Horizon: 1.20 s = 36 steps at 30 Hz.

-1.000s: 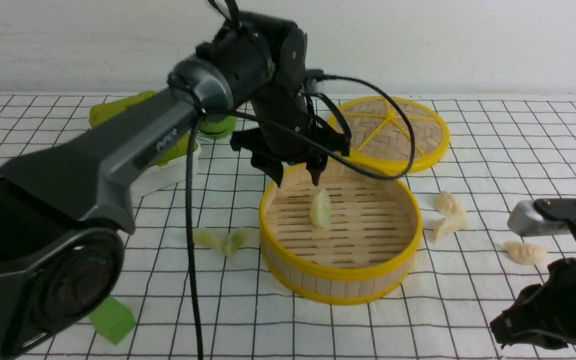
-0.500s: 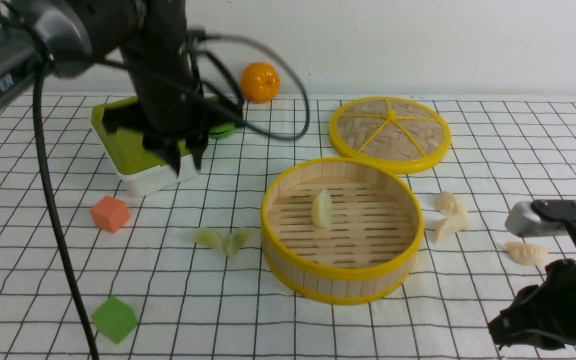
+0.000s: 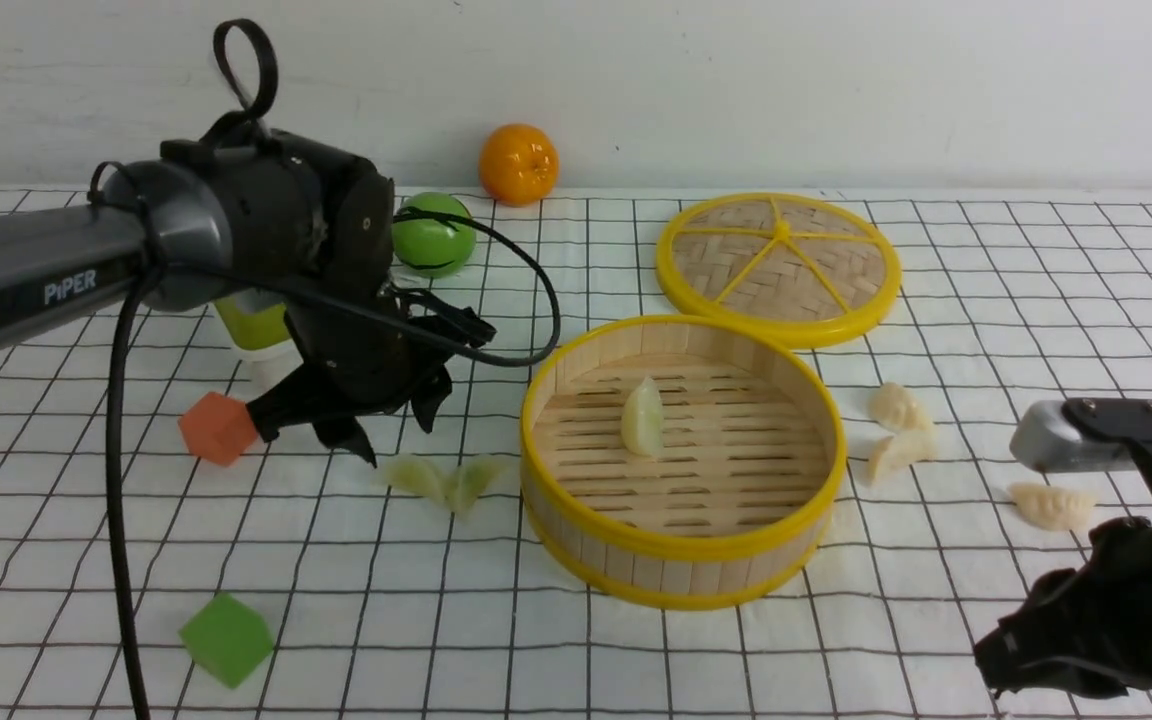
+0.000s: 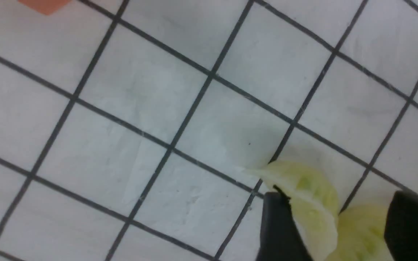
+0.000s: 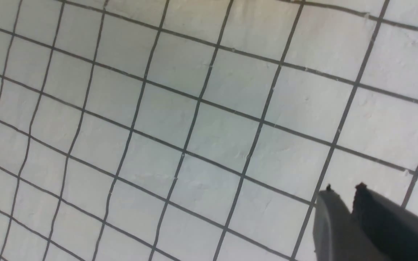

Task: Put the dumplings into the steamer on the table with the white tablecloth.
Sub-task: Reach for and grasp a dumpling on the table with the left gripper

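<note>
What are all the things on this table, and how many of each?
steamer: one, pale bamboo with yellow rims, mid-table
green dumplings: three, pale green, one in the steamer, two on the cloth to its left
cream dumplings: three, cream-white, right of the steamer
lid: one, woven with yellow spokes, behind the steamer
orange: one, orange, by the wall
green ball: one, green, back left
green box: one, green, mostly hidden by the left arm
orange cube: one, orange, left
green cube: one, green, front left
tablecloth: one, white with a black grid, under everything
left pincer: one, black, open over the two green dumplings
right pincer: one, black, shut and empty, front right
</note>
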Available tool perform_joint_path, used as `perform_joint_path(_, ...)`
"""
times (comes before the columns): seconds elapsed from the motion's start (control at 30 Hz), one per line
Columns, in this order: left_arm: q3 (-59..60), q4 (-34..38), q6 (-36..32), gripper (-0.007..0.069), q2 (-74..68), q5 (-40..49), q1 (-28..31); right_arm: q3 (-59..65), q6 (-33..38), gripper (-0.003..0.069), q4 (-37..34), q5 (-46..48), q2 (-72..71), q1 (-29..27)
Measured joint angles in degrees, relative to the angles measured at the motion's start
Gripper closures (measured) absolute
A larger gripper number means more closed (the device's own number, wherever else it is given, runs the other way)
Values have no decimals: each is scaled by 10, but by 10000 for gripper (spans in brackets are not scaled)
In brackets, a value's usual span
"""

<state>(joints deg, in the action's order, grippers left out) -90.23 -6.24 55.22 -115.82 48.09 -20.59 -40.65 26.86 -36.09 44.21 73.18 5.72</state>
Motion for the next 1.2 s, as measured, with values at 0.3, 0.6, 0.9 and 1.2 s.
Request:
perform_joint_path(0.3, 0, 5, 12, 215, -46, -19, -3, 0, 0, 572, -11, 2, 0, 0)
perform_joint_path(0.6, 0, -88, -36, 435, -48, 20, -5, 0, 13, 570, -13, 11, 0, 6)
perform_joint_path(0.9, -63, 48, -269, 435, 37, 66, -7, 0, 17, 566, -22, 15, 0, 6)
perform_joint_path(1.2, -285, 185, -370, 435, -21, 105, -111, 0, 17, 564, -28, 15, 0, 6)
